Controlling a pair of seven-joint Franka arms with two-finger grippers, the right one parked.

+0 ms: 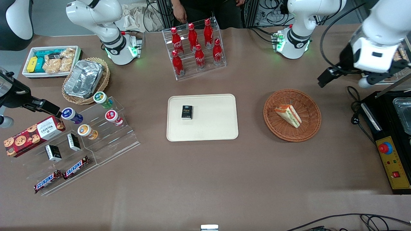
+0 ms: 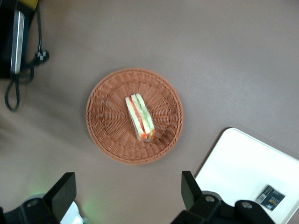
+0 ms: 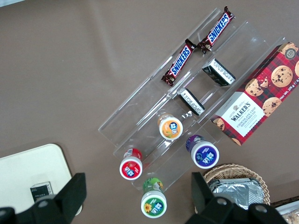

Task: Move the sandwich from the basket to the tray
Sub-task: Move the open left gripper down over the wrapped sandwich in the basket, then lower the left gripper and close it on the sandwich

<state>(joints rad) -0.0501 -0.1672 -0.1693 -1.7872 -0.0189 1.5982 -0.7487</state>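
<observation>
The sandwich [image 1: 288, 115] [image 2: 139, 116], a pale bread wedge with red-orange and green layers, lies on its side in the round reddish-brown wicker basket [image 1: 308, 99] [image 2: 105, 121]. The cream tray [image 1: 212, 125] [image 2: 243, 163] lies flat beside the basket, toward the parked arm's end, with a small black box [image 1: 187, 112] [image 2: 271, 197] on it. My gripper [image 1: 387, 72] [image 2: 126, 182] hangs high above the table, farther from the front camera than the basket and toward the working arm's end. It is open and holds nothing.
A clear rack of red cola bottles [image 1: 196, 45] stands farther from the front camera than the tray. A black machine with a red button [image 1: 390, 144] and its cable [image 1: 354, 106] sit at the working arm's end. Snack stands [image 1: 80, 134] fill the parked arm's end.
</observation>
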